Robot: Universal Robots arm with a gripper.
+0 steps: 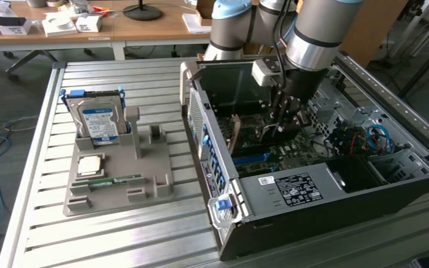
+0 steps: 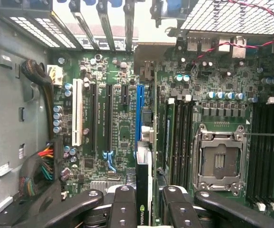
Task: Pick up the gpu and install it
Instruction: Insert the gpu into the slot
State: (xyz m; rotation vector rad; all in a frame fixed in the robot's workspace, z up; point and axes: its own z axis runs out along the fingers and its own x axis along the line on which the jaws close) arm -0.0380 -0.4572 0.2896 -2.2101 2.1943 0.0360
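The arm (image 1: 315,33) reaches straight down into the open computer case (image 1: 289,192) on the bench (image 1: 103,234), its wrist upright. The hand (image 2: 145,202) grips the gpu (image 2: 144,183) between its fingers (image 2: 122,209). The card stands on edge, in line with the blue slot (image 2: 139,109) on the motherboard (image 2: 212,95).

Gripper (image 2: 145,202) clamps the gpu (image 2: 144,183) edge-on; motherboard's (image 2: 120,137) blue slot (image 2: 139,109) just beside.
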